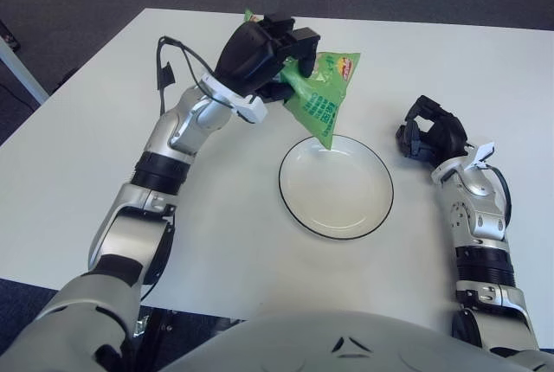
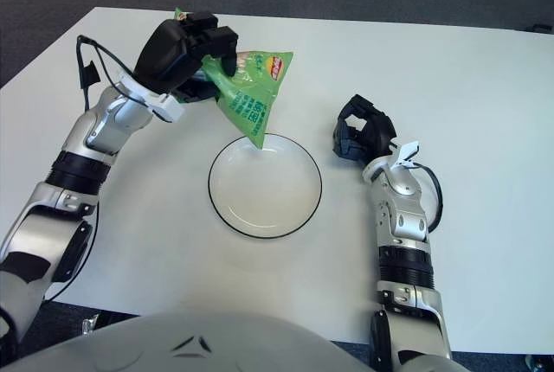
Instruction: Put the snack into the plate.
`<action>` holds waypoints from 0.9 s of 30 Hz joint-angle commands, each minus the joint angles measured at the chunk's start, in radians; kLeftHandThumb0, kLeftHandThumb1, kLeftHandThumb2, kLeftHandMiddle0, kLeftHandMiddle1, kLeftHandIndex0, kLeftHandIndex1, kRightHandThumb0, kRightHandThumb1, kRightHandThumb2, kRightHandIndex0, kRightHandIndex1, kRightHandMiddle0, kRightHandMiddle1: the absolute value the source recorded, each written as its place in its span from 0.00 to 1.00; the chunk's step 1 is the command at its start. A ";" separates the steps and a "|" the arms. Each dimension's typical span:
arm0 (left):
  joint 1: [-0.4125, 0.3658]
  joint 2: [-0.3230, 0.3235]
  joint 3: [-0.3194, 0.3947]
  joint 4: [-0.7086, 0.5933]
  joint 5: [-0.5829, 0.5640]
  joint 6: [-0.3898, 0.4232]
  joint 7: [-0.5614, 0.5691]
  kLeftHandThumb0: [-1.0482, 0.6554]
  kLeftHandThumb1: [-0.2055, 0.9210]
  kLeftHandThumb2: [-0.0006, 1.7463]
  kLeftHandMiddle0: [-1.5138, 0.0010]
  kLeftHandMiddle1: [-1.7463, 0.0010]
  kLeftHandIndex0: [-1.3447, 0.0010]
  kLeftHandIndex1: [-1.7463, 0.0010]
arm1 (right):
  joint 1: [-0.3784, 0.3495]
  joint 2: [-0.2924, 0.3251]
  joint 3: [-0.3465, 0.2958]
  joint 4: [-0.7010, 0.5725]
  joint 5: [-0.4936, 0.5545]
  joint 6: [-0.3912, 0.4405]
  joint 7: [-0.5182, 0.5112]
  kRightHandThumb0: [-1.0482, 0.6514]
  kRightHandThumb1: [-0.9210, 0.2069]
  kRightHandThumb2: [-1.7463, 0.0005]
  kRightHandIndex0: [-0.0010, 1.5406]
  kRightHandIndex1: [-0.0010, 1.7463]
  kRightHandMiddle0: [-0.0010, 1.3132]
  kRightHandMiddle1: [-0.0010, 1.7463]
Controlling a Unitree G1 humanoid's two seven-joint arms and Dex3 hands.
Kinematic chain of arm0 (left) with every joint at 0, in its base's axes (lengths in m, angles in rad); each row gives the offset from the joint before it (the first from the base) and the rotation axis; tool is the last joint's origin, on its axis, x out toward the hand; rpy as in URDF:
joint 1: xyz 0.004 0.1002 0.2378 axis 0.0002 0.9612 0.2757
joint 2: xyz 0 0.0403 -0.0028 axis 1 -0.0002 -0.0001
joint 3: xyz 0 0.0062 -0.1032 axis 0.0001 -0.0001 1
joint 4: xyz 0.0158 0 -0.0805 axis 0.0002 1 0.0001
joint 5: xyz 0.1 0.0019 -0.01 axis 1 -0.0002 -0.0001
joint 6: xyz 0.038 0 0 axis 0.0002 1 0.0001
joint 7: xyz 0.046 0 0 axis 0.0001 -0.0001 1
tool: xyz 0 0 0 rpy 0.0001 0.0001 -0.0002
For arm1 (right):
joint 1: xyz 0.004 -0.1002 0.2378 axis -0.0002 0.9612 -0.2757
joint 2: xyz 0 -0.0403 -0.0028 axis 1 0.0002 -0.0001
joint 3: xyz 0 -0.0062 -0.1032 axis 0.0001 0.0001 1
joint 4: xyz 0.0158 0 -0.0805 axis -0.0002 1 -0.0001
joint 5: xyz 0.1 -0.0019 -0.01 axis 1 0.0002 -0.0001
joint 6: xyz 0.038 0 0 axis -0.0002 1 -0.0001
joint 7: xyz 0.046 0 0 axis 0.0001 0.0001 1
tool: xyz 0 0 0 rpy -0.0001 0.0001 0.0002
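reaching in from the left, the left hand (image 1: 264, 59) is held above the white table (image 1: 78, 156), its dark fingers (image 1: 303, 52) clamped on the upper part of the snack (image 1: 322, 95), a green chip bag with a red and yellow logo near its top edge. the bag hangs tilted from that grip, clear of the table, and its lower corner points down at the far rim of the plate (image 1: 336, 186); whether the corner touches the rim cannot be told. the plate is white with a dark edge, lies flat near the middle of the table and has nothing in it. to the right of the plate shows the right hand (image 1: 431, 134), its fingers curled in together and holding nothing.
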 commanded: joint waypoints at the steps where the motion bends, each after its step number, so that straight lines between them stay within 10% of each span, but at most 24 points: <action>1: 0.032 -0.025 -0.060 0.009 -0.122 -0.048 -0.089 0.61 0.10 1.00 0.41 0.00 0.44 0.06 | 0.049 0.029 0.009 0.030 0.005 0.047 -0.008 0.34 0.52 0.26 0.83 1.00 0.46 1.00; 13: 0.037 -0.024 -0.141 -0.033 -0.528 0.005 -0.473 0.61 0.10 1.00 0.41 0.00 0.43 0.06 | 0.058 0.039 0.007 -0.017 0.019 0.080 -0.022 0.34 0.51 0.26 0.78 1.00 0.45 1.00; 27: 0.039 -0.081 -0.126 -0.018 -0.603 -0.011 -0.628 0.61 0.11 1.00 0.41 0.00 0.45 0.04 | 0.002 0.003 0.003 0.093 0.002 0.073 0.009 0.34 0.52 0.26 0.82 1.00 0.46 1.00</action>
